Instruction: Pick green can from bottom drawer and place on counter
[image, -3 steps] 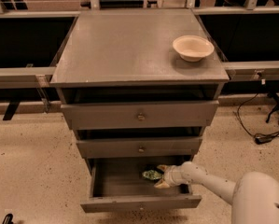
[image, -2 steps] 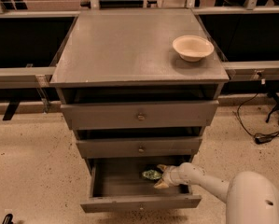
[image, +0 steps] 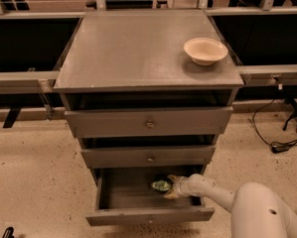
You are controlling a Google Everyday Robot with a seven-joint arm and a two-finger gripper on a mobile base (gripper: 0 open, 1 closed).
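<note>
Jaws spread, flanking green can (image: 160,185); inside bottom drawer (image: 123,195).

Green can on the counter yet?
No: the small dark-green can lies in the open grey bottom drawer, pincer beside it, not on the flat grey counter.

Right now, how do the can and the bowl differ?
The can is dark green and shiny; the bowl is cream and matte. The can sits in the open bottom drawer; the bowl stands on the counter, near its right edge. The gripper is right beside the can inside the drawer; nothing is near the bowl. The can looks smaller than the bowl. Both are small containers.
</note>
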